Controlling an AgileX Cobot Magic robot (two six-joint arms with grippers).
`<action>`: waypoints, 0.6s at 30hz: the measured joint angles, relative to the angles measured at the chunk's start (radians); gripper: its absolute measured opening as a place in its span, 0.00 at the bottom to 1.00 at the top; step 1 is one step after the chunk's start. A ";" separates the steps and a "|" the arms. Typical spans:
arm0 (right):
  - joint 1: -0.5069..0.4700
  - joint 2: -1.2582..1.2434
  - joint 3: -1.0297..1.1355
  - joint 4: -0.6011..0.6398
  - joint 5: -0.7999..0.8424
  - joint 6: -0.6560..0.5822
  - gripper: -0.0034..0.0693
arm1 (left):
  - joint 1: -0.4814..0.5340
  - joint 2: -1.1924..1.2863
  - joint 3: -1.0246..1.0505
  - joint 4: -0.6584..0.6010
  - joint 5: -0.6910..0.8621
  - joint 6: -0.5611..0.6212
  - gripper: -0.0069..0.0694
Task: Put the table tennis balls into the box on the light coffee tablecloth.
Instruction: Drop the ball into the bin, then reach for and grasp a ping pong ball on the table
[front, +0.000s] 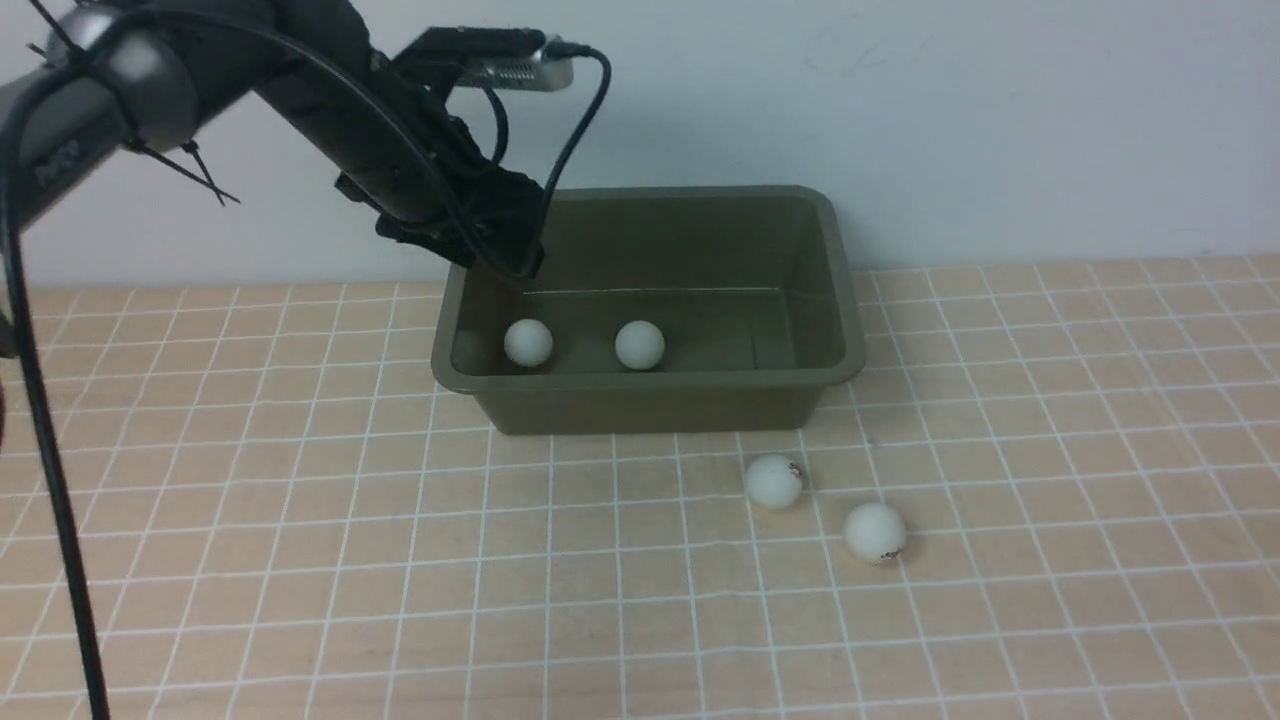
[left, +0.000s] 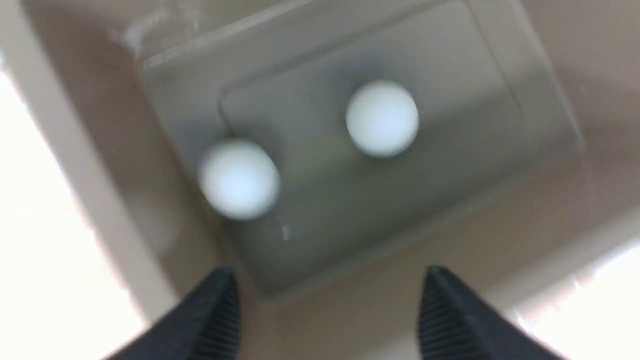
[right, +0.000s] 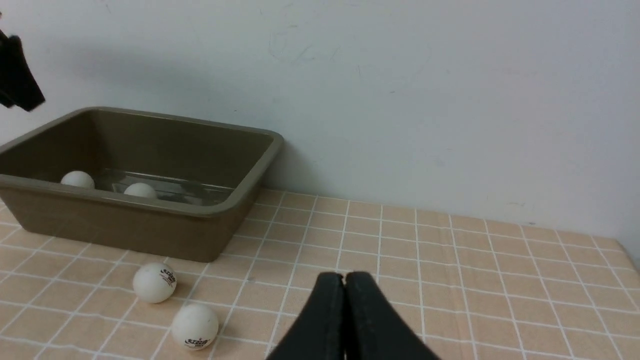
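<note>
front view / box (front: 650, 412): dark olive tub on the tablecloth (front: 300, 560), back against the wall (front: 1000, 120), centre of scene
front view / left gripper (front: 518, 262): hangs over the box's 10 o'clock corner, tips at rim level; the fingers are too dark here to tell their spacing
front view / ball A (front: 528, 342): inside the box on its floor, 7 o'clock part, almost straight under the left gripper, apart from it
front view / ball B (front: 640, 344): inside the box, near front wall, at 3 o'clock of ball A, not touching it
front view / ball C (front: 773, 481): on the cloth, outside, just off the box's 5 o'clock corner
front view / ball D (front: 875, 532): on the cloth, at 4 o'clock of ball C, near but apart
left wrist view / jaws: spread wide, nothing between the fingers (left: 220, 305)
left wrist view / balls A and B: both on the box floor, beyond the tips, clear of both fingers; view blurred
right wrist view / right gripper (right: 344, 276): jaws pressed together, holding nothing, hovering above the cloth
right wrist view / balls C and D: on the cloth beside the box's front wall, D nearer the tips, both apart from them
right wrist view / balls A and B: seen over the rim, inside the box
</note>
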 joint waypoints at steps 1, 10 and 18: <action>0.000 0.000 0.000 0.000 0.000 -0.021 0.02 | 0.000 -0.019 -0.005 -0.002 0.031 0.036 0.45; 0.000 0.069 -0.041 0.089 0.037 -0.207 0.02 | -0.010 -0.296 -0.009 -0.152 0.098 0.312 0.00; 0.000 0.426 -0.297 0.368 0.196 -0.535 0.02 | -0.010 -0.481 0.040 0.159 0.115 0.101 0.00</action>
